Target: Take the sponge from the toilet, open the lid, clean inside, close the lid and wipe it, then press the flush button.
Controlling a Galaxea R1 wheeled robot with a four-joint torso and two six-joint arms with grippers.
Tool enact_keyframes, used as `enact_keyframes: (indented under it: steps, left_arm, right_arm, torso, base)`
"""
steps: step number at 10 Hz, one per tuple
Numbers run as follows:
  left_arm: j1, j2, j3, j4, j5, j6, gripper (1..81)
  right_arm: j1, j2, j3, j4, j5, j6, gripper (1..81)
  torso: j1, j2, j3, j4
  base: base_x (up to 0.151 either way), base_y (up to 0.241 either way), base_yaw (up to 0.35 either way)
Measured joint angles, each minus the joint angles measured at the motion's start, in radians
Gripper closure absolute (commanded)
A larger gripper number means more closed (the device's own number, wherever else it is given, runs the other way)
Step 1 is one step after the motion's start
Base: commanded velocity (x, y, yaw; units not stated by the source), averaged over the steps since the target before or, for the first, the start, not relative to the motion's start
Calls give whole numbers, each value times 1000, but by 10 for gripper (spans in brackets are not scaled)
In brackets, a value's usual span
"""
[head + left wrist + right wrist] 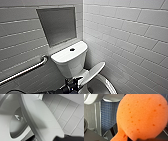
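One sponge [142,116] sits clenched in right gripper [125,138] jaws; left gripper [75,82] jaws, by lid [93,71], open.

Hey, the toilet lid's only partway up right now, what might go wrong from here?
1. The lid sits tilted, only partly raised, with the left hand at its lower edge. If that contact slips, the lid may drop back over the bowl.
2. The sponge looks pinched at just one narrow end. A weak hold might let it fall, perhaps into the open bowl.
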State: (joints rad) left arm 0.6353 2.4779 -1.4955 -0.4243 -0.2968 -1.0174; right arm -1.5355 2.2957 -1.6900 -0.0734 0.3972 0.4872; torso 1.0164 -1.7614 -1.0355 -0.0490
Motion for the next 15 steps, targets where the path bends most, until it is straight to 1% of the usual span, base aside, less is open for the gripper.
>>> enact_keyframes:
  steps: [2,4,5,6,7,9,11,12,13,15]
  left_arm:
    - [-17,-13,-12,0,-1,-36,10]
    - [-47,-35,-50,0,-19,-91,10]
    - [-71,-58,-68,0,-26,-108,10]
    - [-86,-81,-87,-6,-51,-121,10]
    - [-88,-101,-93,-11,-44,-134,10]
    - [-85,-127,-80,-8,-36,-134,10]
    - [-83,-204,-90,-5,-56,-135,10]
    - [-78,-213,-83,23,-51,-135,10]
    - [-70,-212,-44,108,-16,-135,10]
    - [-49,-236,58,375,59,-136,10]
  right_arm:
    - [-2,-8,2,0,6,0,811]
    - [-4,-8,4,0,9,0,811]
    - [-11,-9,6,0,17,0,811]
    - [-16,-9,8,0,17,0,811]
    - [-16,-9,16,0,18,0,811]
    - [-16,-10,21,0,20,0,811]
    - [-16,-11,22,0,21,-1,811]
    - [-16,-12,23,0,21,-1,811]
    - [-16,-15,24,0,21,-4,811]
    - [-16,-21,33,-7,20,-5,811]
  torso:
    - [0,0,0,0]
    - [0,0,0,0]
    - [0,0,0,0]
    - [0,0,0,0]
    - [0,0,0,0]
    - [0,0,0,0]
    - [0,0,0,-1]
    - [0,0,0,-1]
    - [0,0,0,-1]
    - [0,0,0,-1]
  base:
    - [0,0,0]
    - [0,0,0]
    - [0,0,0]
    - [0,0,0]
    - [0,0,0]
    - [0,0,0]
    - [0,0,0]
    - [0,0,0]
    - [0,0,0]
    - [0,0,0]
